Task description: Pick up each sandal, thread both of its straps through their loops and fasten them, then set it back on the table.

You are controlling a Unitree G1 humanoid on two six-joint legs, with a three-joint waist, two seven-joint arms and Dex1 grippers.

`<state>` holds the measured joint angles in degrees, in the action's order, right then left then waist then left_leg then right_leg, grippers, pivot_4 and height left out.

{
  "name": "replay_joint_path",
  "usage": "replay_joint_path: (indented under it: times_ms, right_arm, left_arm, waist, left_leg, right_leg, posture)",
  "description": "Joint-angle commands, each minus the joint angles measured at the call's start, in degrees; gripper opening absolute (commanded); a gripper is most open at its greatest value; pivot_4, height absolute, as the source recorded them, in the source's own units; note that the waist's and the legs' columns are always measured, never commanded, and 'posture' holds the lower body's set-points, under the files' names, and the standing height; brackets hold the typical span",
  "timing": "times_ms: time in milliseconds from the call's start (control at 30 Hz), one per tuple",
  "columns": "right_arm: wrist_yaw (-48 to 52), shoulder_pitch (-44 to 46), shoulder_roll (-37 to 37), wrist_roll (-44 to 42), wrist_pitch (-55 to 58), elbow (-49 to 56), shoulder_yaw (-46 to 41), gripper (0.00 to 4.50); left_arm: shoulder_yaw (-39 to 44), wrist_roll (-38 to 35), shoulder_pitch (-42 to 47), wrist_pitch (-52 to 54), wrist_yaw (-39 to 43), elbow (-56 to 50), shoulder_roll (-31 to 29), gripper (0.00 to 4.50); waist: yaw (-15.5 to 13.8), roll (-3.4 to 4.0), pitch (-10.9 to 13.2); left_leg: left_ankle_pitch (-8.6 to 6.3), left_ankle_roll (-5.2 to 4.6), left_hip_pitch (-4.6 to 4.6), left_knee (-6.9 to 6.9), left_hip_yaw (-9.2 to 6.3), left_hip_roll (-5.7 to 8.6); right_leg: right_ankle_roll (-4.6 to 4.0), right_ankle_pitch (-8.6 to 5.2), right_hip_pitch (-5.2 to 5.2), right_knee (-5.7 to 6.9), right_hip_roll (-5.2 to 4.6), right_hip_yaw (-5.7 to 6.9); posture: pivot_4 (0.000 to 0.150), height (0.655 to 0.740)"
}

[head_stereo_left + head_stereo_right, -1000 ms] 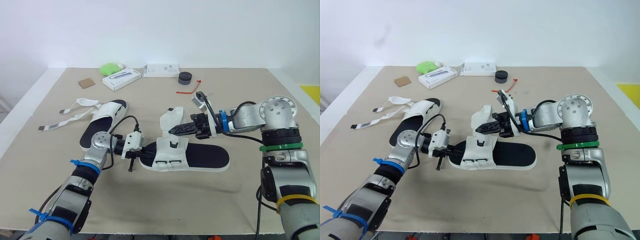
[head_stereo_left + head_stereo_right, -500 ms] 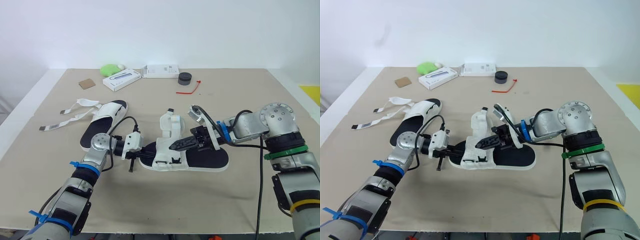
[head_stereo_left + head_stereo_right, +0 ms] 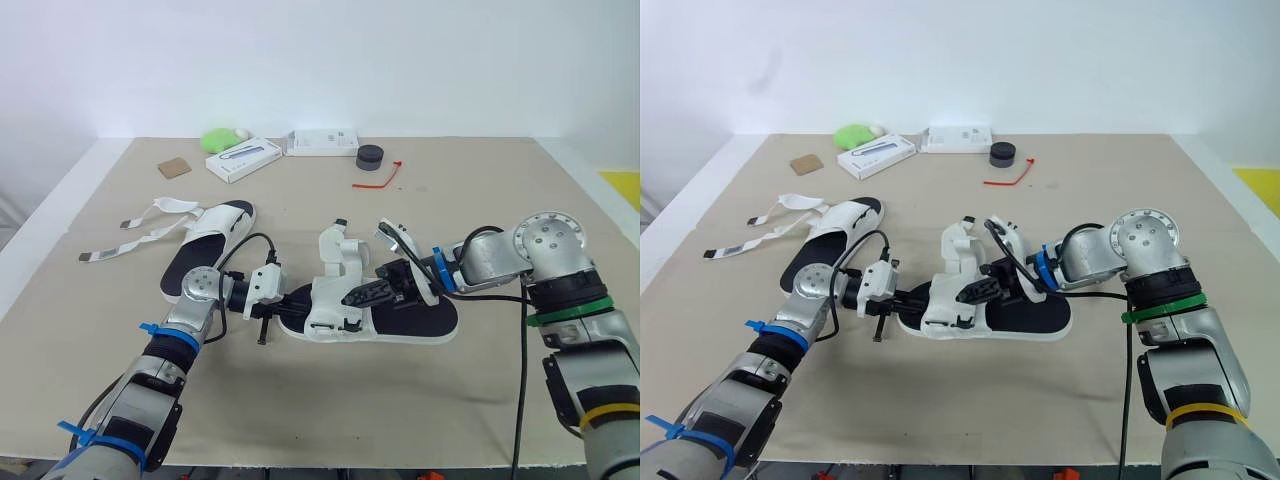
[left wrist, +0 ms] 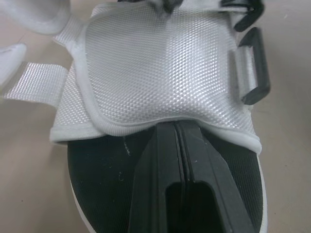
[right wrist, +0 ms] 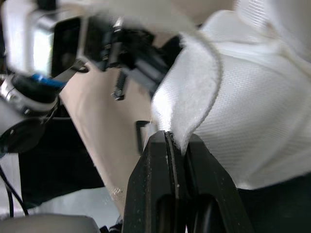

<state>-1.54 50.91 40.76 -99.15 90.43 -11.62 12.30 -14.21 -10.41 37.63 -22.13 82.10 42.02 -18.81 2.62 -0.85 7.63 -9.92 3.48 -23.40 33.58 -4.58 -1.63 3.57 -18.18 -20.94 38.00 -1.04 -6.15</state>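
Centrally on the beige table [image 3: 470,210], a black-soled white sandal [image 3: 410,318] is being worked on by both arms. Its near end is being pressed by the left gripper [image 3: 292,300], whose fingers [image 4: 155,170] are being kept tight together on the black footbed, their tips tucked under the edge of the white mesh upper [image 4: 160,73]. A white strap [image 5: 189,97] of that upper is being pinched at its edge by the right gripper [image 3: 352,297], which is reaching in across the footbed from the robot's right. Two black plastic loops [image 4: 252,65] are being shown at the side of the upper.

Beyond the sandal, a white-and-blue flat box [image 3: 243,157] and a white flat box [image 3: 322,142] are being left lying shut, with a green soft lump [image 3: 218,138] beside them; what they contain cannot be told. A black round puck [image 3: 371,157], a red tie [image 3: 382,176] and a brown card square [image 3: 173,167] are also lying beyond the sandal. Left of the sandal, a second sandal [image 3: 215,235] is lying with its straps [image 3: 150,212] spread loose. Behind the table, a plain white wall [image 3: 400,60] is being seen.
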Motion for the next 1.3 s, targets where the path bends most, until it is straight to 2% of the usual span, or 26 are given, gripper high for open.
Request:
replay_joint_path:
  times_ms: [33,233,367,500,600,800,867,900,933,1000,1067,1100,1133,1300]
  right_arm:
    - [3.69,-1.27,-0.34,-0.84,0.71,5.78,-0.6,0.02]
    - [6.84,-2.57,-1.13,3.68,0.33,10.36,-0.26,0.02]
    - [12.18,-4.91,-0.09,16.42,-3.41,19.69,2.62,0.02]
    - [18.91,-6.78,1.2,27.21,-7.22,23.45,5.44,0.02]
    - [24.37,-7.48,2.12,30.46,-7.35,24.64,5.54,0.02]
    - [34.04,-8.04,3.59,29.72,-4.36,27.24,3.31,0.02]
    - [34.39,-7.92,2.66,30.77,-4.51,25.75,2.06,0.78]
    - [34.47,-7.86,2.14,31.21,-4.61,24.84,1.32,0.93]
    - [35.1,-7.59,1.98,31.4,-4.6,24.42,0.7,1.56]
    - [35.82,-6.27,1.3,30.75,-2.78,22.43,-1.37,2.27]
    - [36.35,-4.65,0.22,29.54,-0.35,18.98,-4.21,3.2]
    - [36.53,-3.92,-0.14,29.75,0.43,17.41,-5.12,3.82]
    - [36.69,-3.17,-0.54,30.17,0.98,15.86,-6.0,4.09]
    - [36.45,0.13,-2.52,32.4,2.06,10.34,-8.29,4.09]
  left_arm:
    - [-4.24,6.61,-5.05,3.12,-0.7,6.96,-1.09,0.0]
    - [-4.19,6.62,-4.74,3.04,-0.84,7.22,-0.93,0.0]
    - [-4.19,6.57,-4.85,3.04,-0.79,7.07,-0.88,0.0]
    - [-4.22,6.6,-5.2,3.05,-0.61,6.71,-1.0,0.0]
    - [-4.14,6.67,-5.23,2.96,-0.53,6.74,-1.18,0.0]
    - [-4.15,6.89,-4.92,2.72,-0.57,7.26,-1.05,0.0]
    - [-4.1,6.95,-4.76,2.66,-0.49,7.43,-0.88,0.0]
    - [-4.09,6.99,-4.68,2.63,-0.46,7.52,-0.78,0.0]
    - [-4.1,7.02,-4.55,2.61,-0.47,7.65,-0.61,0.0]
    - [-4.11,7.04,-4.36,2.52,-0.46,7.83,-0.47,0.0]
    - [-4.12,7.01,-4.25,2.51,-0.47,7.97,-0.44,0.0]
    - [-4.13,7.02,-4.22,2.47,-0.5,8.03,-0.44,0.0]
    - [-4.15,7.03,-4.15,2.46,-0.52,8.11,-0.42,0.0]
    - [-4.25,7.13,-4.07,2.35,-0.58,8.42,-0.21,0.0]
  waist:
    - [0.0,-0.03,0.02]
    - [0.0,-0.02,0.01]
    - [0.0,-0.01,-0.01]
    - [0.11,-0.13,-0.09]
    - [0.11,-0.08,-0.14]
    - [-0.05,-0.08,-0.13]
    - [-0.09,-0.09,-0.13]
    - [-0.09,-0.11,-0.12]
    - [-0.09,-0.13,-0.11]
    - [-0.09,-0.19,-0.06]
    - [-0.08,-0.23,-0.01]
    - [-0.06,-0.23,0.0]
    - [-0.05,-0.2,0.03]
    - [-0.1,-0.21,0.05]
  left_leg:
    - [0.0,0.0,0.0,-0.01,-0.01,0.0]
    - [0.0,0.0,-0.01,-0.01,-0.04,0.0]
    - [0.0,0.0,-0.01,-0.02,-0.08,-0.01]
    - [-0.02,0.03,0.01,-0.06,-0.1,-0.06]
    - [-0.03,0.04,0.05,-0.07,-0.09,-0.1]
    - [-0.06,0.1,0.01,-0.12,-0.08,-0.01]
    - [-0.08,0.12,-0.03,-0.15,-0.09,0.08]
    - [-0.08,0.12,-0.04,-0.15,-0.09,0.1]
    - [-0.09,0.12,-0.04,-0.15,-0.1,0.1]
    - [-0.09,0.12,-0.03,-0.14,-0.11,0.1]
    - [-0.08,0.11,-0.02,-0.13,-0.12,0.1]
    - [-0.08,0.1,-0.02,-0.12,-0.11,0.1]
    - [-0.08,0.1,-0.02,-0.1,-0.1,0.1]
    - [-0.07,0.08,-0.02,-0.09,-0.1,0.11]
  right_leg:
    - [0.0,0.0,0.0,0.0,0.0,0.01]
    - [-0.02,-0.01,-0.02,0.0,-0.04,0.04]
    - [-0.04,-0.03,-0.03,0.0,-0.03,0.09]
    - [-0.08,-0.06,-0.08,0.0,-0.07,0.16]
    - [-0.08,-0.06,-0.08,0.0,-0.1,0.18]
    - [-0.11,-0.14,-0.09,-0.01,-0.2,0.23]
    - [-0.07,-0.21,-0.09,-0.01,-0.23,0.23]
    - [-0.07,-0.22,-0.08,-0.01,-0.22,0.23]
    - [-0.06,-0.23,-0.07,-0.02,-0.21,0.24]
    - [-0.04,-0.22,-0.06,-0.02,-0.2,0.25]
    - [-0.01,-0.19,-0.06,-0.02,-0.2,0.26]
    - [0.0,-0.18,-0.06,-0.02,-0.2,0.25]
    - [-0.01,-0.16,-0.05,-0.02,-0.21,0.25]
    - [-0.01,-0.13,-0.05,-0.02,-0.23,0.27]
  posture:
    - [0.15,0.74]
    - [0.15,0.74]
    - [0.15,0.74]
    - [0.15,0.74]
    - [0.15,0.74]
    - [0.15,0.74]
    - [0.15,0.74]
    - [0.15,0.74]
    - [0.15,0.74]
    - [0.15,0.74]
    - [0.15,0.74]
    - [0.15,0.74]
    - [0.15,0.74]
    - [0.15,0.74]
